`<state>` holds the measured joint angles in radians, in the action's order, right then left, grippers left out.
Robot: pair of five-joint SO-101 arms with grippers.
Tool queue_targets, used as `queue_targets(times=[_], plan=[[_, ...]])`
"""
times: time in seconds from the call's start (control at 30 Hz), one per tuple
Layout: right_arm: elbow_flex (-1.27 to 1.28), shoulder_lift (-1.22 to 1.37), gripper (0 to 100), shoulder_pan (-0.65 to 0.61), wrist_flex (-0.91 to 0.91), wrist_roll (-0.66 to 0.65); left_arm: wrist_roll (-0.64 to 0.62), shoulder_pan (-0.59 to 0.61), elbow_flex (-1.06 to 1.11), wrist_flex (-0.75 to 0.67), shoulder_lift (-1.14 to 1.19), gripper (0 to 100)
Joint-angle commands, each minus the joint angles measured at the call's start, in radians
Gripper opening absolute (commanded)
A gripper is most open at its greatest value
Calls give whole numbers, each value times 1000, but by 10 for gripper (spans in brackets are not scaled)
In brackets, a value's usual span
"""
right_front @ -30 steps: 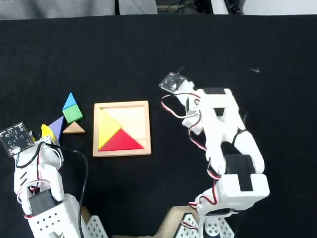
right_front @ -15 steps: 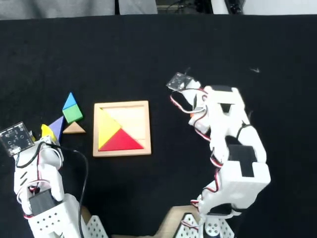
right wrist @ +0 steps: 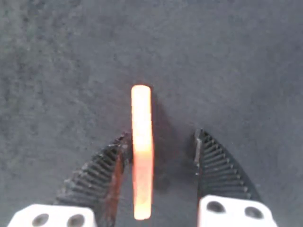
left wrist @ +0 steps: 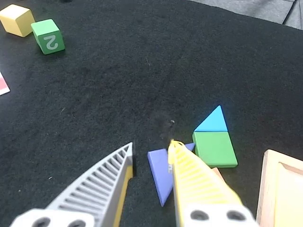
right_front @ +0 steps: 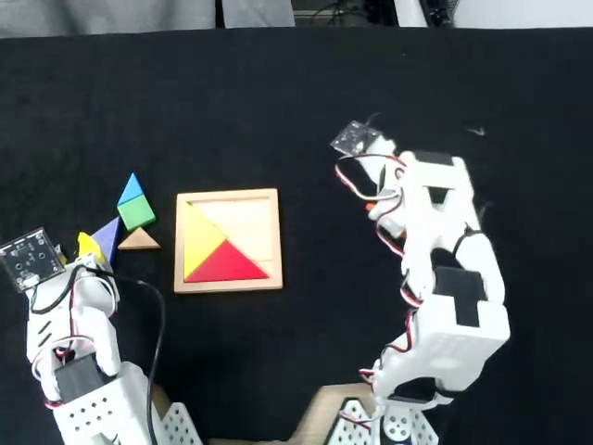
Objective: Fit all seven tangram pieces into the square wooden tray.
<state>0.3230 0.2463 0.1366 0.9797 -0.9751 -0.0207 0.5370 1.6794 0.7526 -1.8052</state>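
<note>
The square wooden tray [right_front: 227, 196] holds a yellow triangle [right_front: 199, 239] and a red triangle [right_front: 230, 264]. Left of it lie a blue triangle [right_front: 132, 189], a green square [right_front: 136, 214], a purple triangle [right_front: 108, 235] and a tan triangle [right_front: 139, 241]. My left gripper [left wrist: 150, 143] is open well above the table, its yellow finger [left wrist: 194, 179] over the purple triangle [left wrist: 159, 172]. My right gripper [right wrist: 162, 135] is open around an orange piece [right wrist: 141, 151] standing on edge, which leans against one finger. This arm [right_front: 435, 241] is to the right of the tray.
A yellow cube [left wrist: 16, 20] and a green cube [left wrist: 48, 36] lie farther off on the black cloth, with a red card edge [left wrist: 2, 85] nearby. The tray's corner [left wrist: 279, 189] is just beside the left gripper.
The right arm has swung to the right, away from the tray. The left arm and the pieces by the tray have not moved.
</note>
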Motion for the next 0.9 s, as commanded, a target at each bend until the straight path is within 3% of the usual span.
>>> queue_targets(times=[0.0,0.3,0.53,0.87], plan=[[-85,-24,215,43,11,-6,-6,-25,21,-11,-8,130],[-134,-19,218,43,112,17,-6,-33,21,-11,-8,130],[-62,-18,220,0,44,64,-6,-31,21,-9,-8,130],[-87,79,220,49,3,66,-6,-28,21,-9,-8,130]])
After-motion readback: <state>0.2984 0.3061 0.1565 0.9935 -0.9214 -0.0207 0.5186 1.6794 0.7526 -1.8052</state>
